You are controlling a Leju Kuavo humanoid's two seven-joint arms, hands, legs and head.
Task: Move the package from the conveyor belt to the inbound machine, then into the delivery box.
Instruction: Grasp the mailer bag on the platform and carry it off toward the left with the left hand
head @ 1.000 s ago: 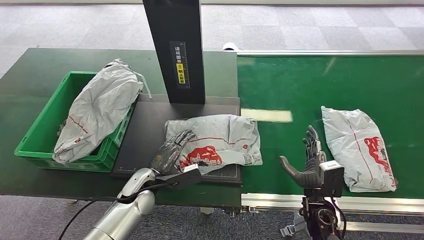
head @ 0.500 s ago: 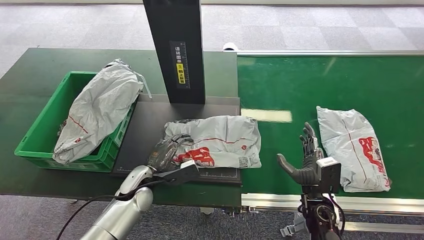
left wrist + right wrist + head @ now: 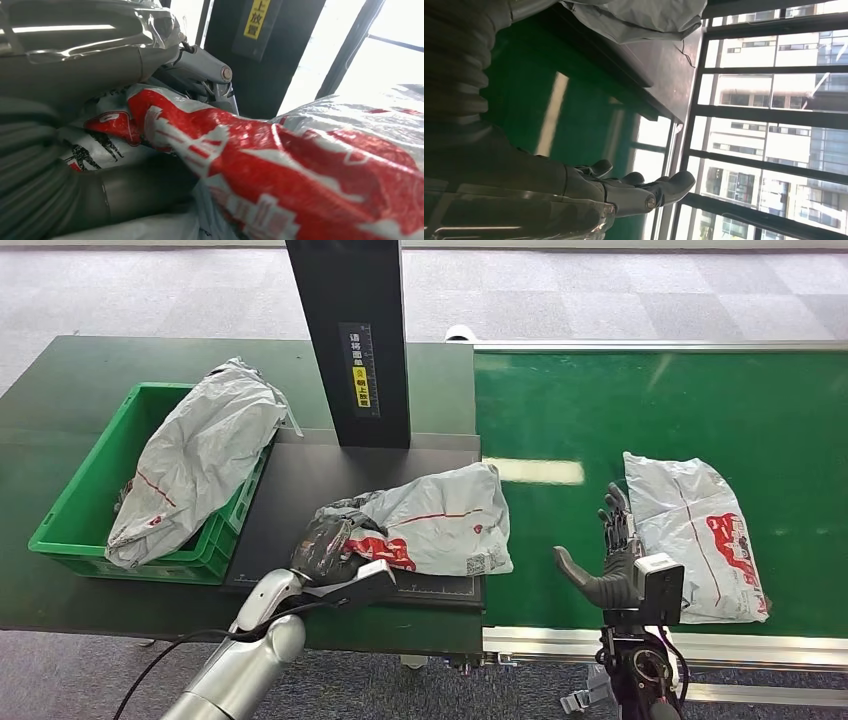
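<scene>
Gripping package (image 3: 440,520) edge, left hand (image 3: 325,545) near crate (image 3: 75,525).

black upright post of the inbound machine (image 3: 347,340): a ruler strip with chinese characters down it, over a yellow label (image 3: 362,387) too small to read
left wrist view, same yellow label (image 3: 257,19): reads 上放置
grey plastic mailer bags (image 3: 437,520): red print, not legible

A grey package (image 3: 440,520) with red print lies crumpled on the black inbound machine (image 3: 300,490), near its front right corner; its left end looks bunched and lifted. The green delivery box (image 3: 70,530) sits left, the green conveyor belt (image 3: 560,410) right.
</scene>
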